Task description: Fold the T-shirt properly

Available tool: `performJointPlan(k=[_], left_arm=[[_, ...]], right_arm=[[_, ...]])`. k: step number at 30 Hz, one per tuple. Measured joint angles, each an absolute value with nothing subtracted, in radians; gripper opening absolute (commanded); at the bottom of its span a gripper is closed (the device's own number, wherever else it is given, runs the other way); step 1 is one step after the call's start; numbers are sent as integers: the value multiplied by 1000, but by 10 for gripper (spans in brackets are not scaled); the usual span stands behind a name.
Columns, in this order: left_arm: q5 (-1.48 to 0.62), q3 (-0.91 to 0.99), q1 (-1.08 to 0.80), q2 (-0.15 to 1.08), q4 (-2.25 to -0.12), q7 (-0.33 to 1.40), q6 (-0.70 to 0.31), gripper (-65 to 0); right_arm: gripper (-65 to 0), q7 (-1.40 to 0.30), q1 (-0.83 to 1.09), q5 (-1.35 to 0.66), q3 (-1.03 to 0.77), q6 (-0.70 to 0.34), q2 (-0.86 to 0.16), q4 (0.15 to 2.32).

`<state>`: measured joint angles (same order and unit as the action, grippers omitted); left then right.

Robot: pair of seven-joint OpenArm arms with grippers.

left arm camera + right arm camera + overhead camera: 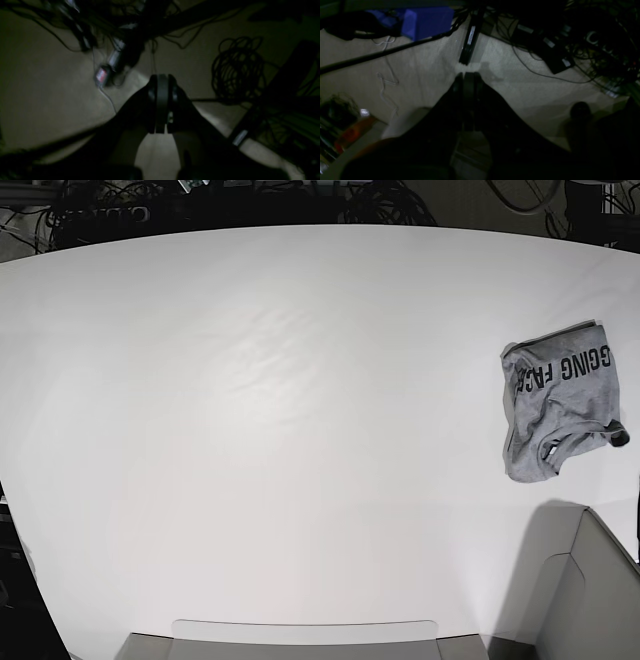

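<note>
The heather-grey T-shirt (pixel 558 400) lies crumpled in a rough heap at the right edge of the white table (pixel 280 410) in the base view, black block lettering facing up near its top. Neither arm shows in the base view. In the left wrist view my left gripper (pixel 161 77) hangs above table height over a beige floor, its black jaws pressed together with nothing between them. My right gripper (pixel 468 75) is likewise shut and empty above the floor in the right wrist view. The T-shirt appears in neither wrist view.
Tangled black cables (pixel 237 67) and plugs (pixel 102 75) lie on the floor beneath the left gripper. A blue box (pixel 427 21), a power strip (pixel 545 53) and more wiring lie near the right gripper. A grey bin (pixel 590 600) stands at the table's front right corner.
</note>
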<state>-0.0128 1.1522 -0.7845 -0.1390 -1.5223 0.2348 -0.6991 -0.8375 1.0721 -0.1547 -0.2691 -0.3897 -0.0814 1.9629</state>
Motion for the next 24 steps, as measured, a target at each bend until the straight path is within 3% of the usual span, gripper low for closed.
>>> performJointPlan(k=[8,18,24], left_arm=[[229,1195,-662,-141,-1230,40,-722,-650],[702,1477,-377,-139,-943,-100,-702,-650],[1002,1481,-287,-133,-730,-249,-696,-650]], right_arm=[[-650,-699,941,-138,-271,-390,-97,1592],[-650,-514,641,-134,-267,-388,-231,987],[-650,-286,430,-140,-195,-409,-352,506]])
